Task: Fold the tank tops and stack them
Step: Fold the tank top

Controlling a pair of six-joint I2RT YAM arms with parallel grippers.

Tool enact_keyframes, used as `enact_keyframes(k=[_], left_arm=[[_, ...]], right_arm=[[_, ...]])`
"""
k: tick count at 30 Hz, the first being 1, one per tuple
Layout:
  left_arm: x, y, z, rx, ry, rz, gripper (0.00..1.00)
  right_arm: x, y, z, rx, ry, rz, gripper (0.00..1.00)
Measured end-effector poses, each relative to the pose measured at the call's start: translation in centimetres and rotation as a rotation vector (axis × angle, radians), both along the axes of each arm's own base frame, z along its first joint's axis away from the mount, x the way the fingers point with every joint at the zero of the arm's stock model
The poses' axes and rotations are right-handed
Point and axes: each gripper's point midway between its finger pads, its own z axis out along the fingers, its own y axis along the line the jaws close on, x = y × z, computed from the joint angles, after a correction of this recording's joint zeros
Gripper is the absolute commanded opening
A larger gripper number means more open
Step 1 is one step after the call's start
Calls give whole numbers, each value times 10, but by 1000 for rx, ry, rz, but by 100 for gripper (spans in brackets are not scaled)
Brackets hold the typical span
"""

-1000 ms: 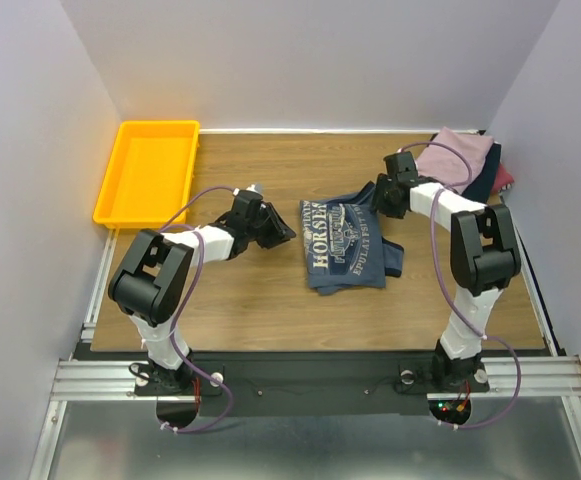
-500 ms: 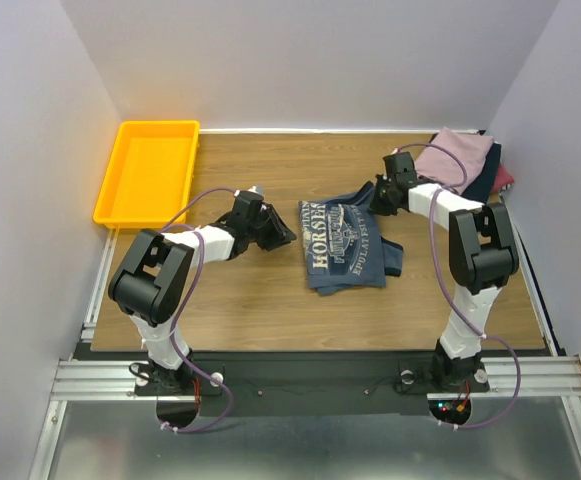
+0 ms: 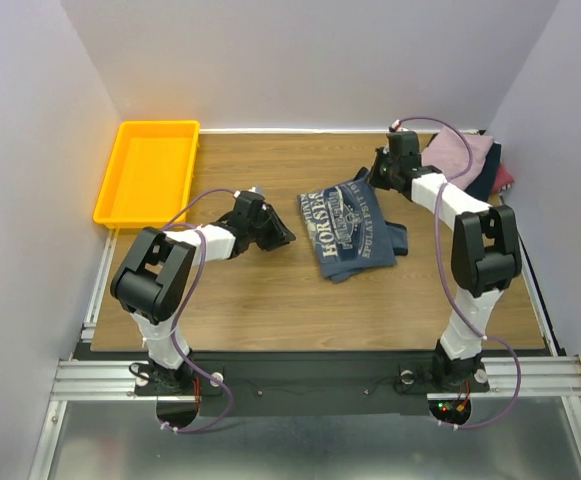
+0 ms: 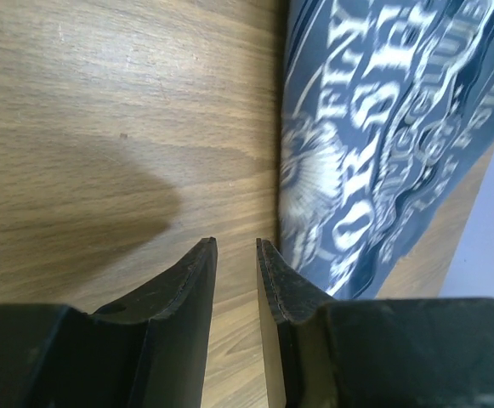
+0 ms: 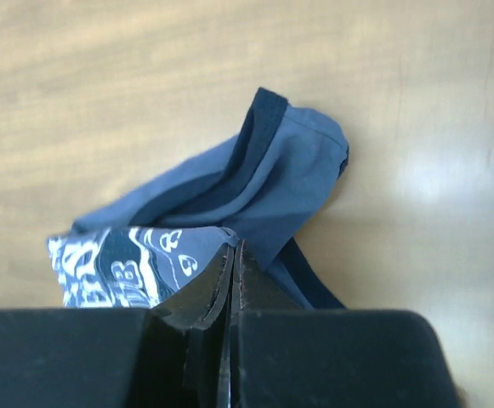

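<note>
The slate-blue tank top (image 3: pixel 352 228) with pale lettering lies face up at the table's middle. My right gripper (image 3: pixel 373 181) is at its far right corner. In the right wrist view that gripper (image 5: pixel 232 246) is shut on the tank top's (image 5: pixel 289 170) edge, and the cloth bunches up from the wood around its jaws. My left gripper (image 3: pixel 285 237) hovers low just left of the top. It (image 4: pixel 234 244) stands open over bare wood, with the printed cloth (image 4: pixel 383 127) beside its right finger. Mauve-pink (image 3: pixel 460 155), navy (image 3: pixel 485 182) and maroon (image 3: pixel 505 178) tops are piled at the back right.
A yellow plastic tray (image 3: pixel 120 200) sits at the back left corner, with nothing in it. Grey walls close in the table on the left, back and right. Bare wood lies between the blue top and the near edge.
My right gripper has shut on the blue top's far edge and drawn it toward the back right. The top has shifted and turned with it. The left arm has not moved.
</note>
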Motion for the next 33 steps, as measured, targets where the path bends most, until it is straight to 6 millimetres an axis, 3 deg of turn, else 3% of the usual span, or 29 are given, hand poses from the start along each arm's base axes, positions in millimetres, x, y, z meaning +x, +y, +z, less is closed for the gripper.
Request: enact_keyframes(k=[2,5,8,10,11,15,19,22,25,29,33], left_arm=[[2,-1,-3,3,6,5,36],[5,-1,-10,10,21,14,36],[5,-1,-12,14,30,18,36],[7,-4,-9,12,24,15,36],[8,-5,-7,10,19,12,36],[20,-15,13,-2,-28,-7,36],[36,-29,42,-21,-106,-42,38],[40,-39,57,-32,-144,-61,38],[38,-50,65,-25,-153,-83,38],[47,-67,75,-8,-172,-104,37],[57,-88,79,-8,-192,-128,37]], right_arm=[[16,0,-3,-9,-37,-4,2],[28,0,-29,-21,-24,-5,5],[33,-2,-62,-36,21,-6,15],[35,-5,-82,-40,50,-13,32],[40,-8,-78,-39,35,-15,48],[49,-17,-62,-41,-1,-46,80],[43,-31,-38,-73,-8,-93,98],[34,-43,-11,-87,-31,-120,100],[8,-52,4,-64,-25,-124,100],[-41,-78,-15,-36,61,-175,100],[-75,-90,-38,-45,147,-211,100]])
